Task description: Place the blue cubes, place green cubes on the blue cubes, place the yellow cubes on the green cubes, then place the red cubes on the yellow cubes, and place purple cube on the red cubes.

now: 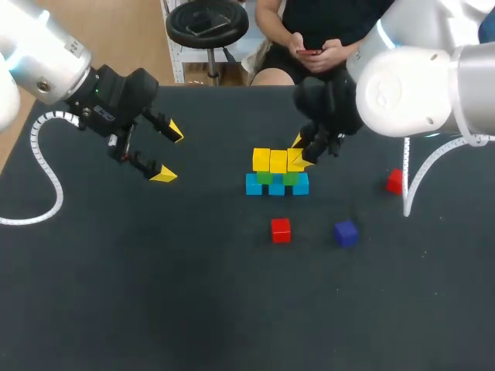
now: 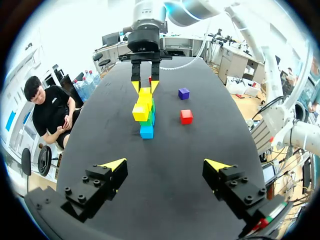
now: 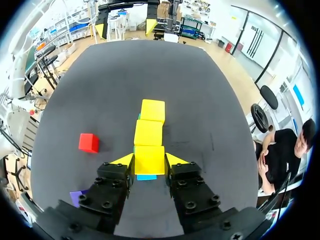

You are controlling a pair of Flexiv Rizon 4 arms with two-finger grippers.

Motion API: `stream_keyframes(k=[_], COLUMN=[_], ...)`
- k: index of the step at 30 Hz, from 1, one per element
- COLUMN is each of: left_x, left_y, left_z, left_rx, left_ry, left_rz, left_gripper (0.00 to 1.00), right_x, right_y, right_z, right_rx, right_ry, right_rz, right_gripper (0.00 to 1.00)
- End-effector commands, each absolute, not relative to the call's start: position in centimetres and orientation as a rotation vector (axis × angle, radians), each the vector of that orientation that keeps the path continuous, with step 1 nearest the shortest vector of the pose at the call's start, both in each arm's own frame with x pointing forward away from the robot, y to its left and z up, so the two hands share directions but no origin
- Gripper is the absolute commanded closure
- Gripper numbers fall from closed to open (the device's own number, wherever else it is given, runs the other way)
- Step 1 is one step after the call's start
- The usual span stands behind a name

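A stack stands mid-table: blue cubes [image 1: 277,186] at the bottom, green cubes [image 1: 265,178] on them, and three yellow cubes [image 1: 270,161] in a row on top. My right gripper [image 1: 302,151] is shut on the end yellow cube [image 3: 149,159], level with the other two yellow cubes [image 3: 148,132]; a blue cube [image 3: 146,177] shows beneath it. One red cube [image 1: 281,229] and the purple cube [image 1: 346,233] lie in front of the stack. A second red cube [image 1: 395,181] lies to the right. My left gripper [image 1: 168,153] hangs open and empty, well left of the stack [image 2: 144,111].
The red cube [image 2: 186,116] and purple cube [image 2: 184,93] lie beside the stack, on the side away from the table's back edge. The black tabletop [image 1: 155,294] is bare at the front and left. A white cable [image 1: 46,170] loops under my left arm.
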State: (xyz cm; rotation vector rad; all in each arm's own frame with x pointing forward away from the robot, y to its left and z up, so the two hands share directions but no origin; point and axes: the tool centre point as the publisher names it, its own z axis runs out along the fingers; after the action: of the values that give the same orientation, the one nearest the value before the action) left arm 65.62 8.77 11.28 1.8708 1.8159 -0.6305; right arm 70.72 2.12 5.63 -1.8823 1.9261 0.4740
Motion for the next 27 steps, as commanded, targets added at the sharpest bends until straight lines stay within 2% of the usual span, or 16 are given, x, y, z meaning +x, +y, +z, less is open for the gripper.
stream_keyframes(k=[1,27], left_x=[65.6,65.6], left_y=[8.88,8.88], left_z=[11.2,11.2], left_rx=[1.871,1.871], left_ry=[1.81,1.81], left_rz=[-0.631,-0.631], left_gripper=[0.0,0.0], right_x=[70.87,70.87], right_y=[2.11,2.57], right_z=[5.61,5.34], right_rx=[-1.884,-1.89], right_ry=[1.929,1.935], right_rz=[0.482,0.501], right_gripper=[1.0,0.99])
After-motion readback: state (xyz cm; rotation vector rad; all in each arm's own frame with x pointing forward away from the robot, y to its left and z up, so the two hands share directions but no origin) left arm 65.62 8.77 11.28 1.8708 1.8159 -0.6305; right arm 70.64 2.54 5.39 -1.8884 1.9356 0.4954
